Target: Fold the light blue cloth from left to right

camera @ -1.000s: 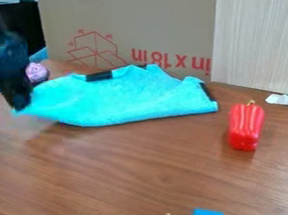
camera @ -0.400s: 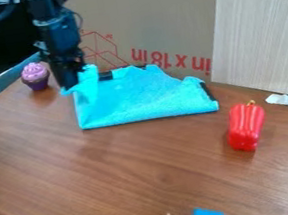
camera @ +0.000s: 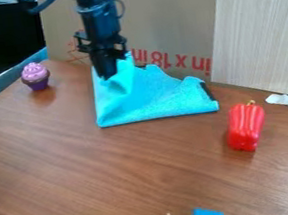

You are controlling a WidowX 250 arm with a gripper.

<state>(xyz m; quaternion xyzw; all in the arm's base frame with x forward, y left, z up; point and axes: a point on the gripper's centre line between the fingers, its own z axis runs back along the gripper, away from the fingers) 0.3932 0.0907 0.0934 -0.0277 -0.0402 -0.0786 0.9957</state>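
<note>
Turquoise cloth point(camera: 156, 97), fuzzy and creased, lies near the back of the table point(camera: 115, 169), its left part raised into folds where the black gripper point(camera: 107, 77) pinches it. Behind it stands a tan cardboard panel point(camera: 161, 16) with red upside-down lettering. Wood grain runs across the brown tabletop. Over to the left sits a toy cupcake point(camera: 35, 77) with swirled purple frosting; nearer me, on the right, lies a glossy, ridged red pepper point(camera: 246, 126).

The tabletop point(camera: 115, 169) leaves passage before the cloth point(camera: 162, 99); upright cardboard point(camera: 164, 13) blocks the rear.
</note>
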